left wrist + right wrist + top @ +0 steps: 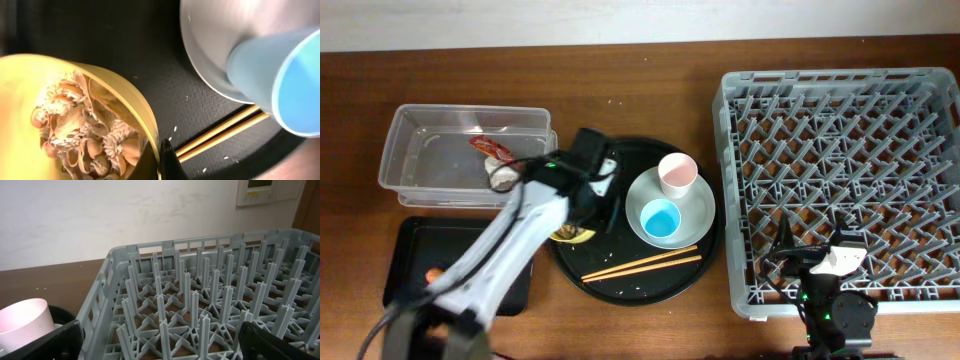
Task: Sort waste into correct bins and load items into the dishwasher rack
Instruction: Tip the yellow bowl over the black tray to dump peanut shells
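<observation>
Two ways this could go sour from here. The left gripper (pixel 159 162) is pinched shut on only the thin rim of the yellow bowl (pixel 17 85); the bowl is held up above the left side of the round black tray (pixel 650 285), heaped with pale food scraps (pixel 80 130). Lifted by one edge, it could swing or slide out of that narrow pinch and dump the scraps over the tray. Tipped too early, the crumbs would land on the table rather than in the shallow black tray (pixel 410 245), where an orange piece (pixel 433 272) already lies, and which looks like the food bin. It's a tight spot too; the plate (pixel 700 205) carrying the blue cup (pixel 661 218) lies just to the right and the chopsticks (pixel 640 263) are close by, so a swinging bowl could clip them.

On pose: the left arm reaches in diagonally from the lower left, crossing above the shallow black tray, wrist bent down over the bowl; one finger is inside the rim, the other outside. The right gripper (pixel 160 345) hangs at the near edge of the dishwasher rack (pixel 730 180); its fingers are spread wide with nothing between them, facing across the pegs.
</observation>
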Robot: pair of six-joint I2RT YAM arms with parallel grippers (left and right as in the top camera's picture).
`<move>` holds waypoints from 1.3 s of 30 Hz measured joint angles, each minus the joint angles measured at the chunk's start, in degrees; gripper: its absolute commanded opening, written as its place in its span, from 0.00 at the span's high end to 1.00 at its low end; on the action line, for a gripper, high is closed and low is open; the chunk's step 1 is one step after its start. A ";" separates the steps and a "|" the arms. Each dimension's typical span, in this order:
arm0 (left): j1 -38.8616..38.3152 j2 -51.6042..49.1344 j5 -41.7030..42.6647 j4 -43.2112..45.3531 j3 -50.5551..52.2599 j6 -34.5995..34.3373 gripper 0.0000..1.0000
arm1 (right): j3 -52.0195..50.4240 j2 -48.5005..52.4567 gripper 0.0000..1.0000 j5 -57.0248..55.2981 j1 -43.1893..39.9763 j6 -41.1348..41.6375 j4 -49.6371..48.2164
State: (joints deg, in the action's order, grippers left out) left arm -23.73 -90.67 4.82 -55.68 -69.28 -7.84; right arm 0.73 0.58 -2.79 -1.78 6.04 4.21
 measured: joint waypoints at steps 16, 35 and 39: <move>45.00 14.01 31.32 -2.03 5.42 9.68 1.00 | 0.00 0.00 0.02 -0.02 0.00 0.00 0.00; 79.97 14.19 73.83 0.39 26.40 28.94 1.00 | 0.00 0.00 0.02 0.00 0.00 0.00 0.00; 79.97 14.19 77.53 0.44 26.43 29.33 1.00 | 0.00 0.00 0.02 0.00 0.00 0.02 0.00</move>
State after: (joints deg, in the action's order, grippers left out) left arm 56.25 -76.49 82.35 -55.24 -42.85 21.50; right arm 0.73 0.58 -2.79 -1.78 6.07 4.21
